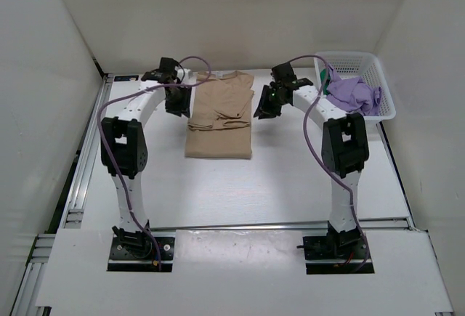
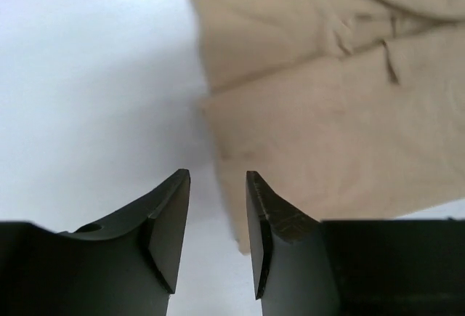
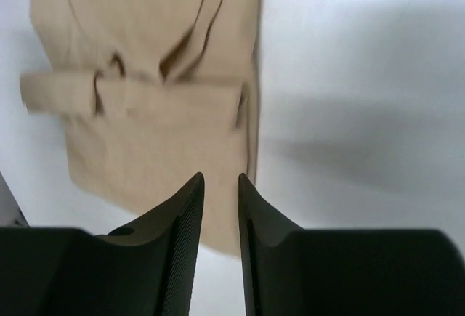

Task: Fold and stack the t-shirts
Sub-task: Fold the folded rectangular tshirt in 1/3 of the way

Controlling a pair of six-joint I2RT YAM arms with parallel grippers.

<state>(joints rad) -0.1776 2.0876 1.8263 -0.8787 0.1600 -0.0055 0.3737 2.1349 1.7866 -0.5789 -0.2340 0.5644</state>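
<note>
Your left arm (image 1: 125, 149) rises from its base toward 12 o'clock, and its forearm bends to 1 o'clock. The wrist folds back so the left gripper (image 1: 176, 103) points down toward 6 o'clock, jaws a little apart. Your right arm (image 1: 344, 149) mirrors it, forearm leaning to 11 o'clock. The right gripper (image 1: 263, 110) angles down toward 7 o'clock, jaws parted by a narrow gap.

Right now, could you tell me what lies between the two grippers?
The folded tan cloth t-shirt lies flat on the white table between the left gripper and the right gripper; the top external view shows it.
</note>
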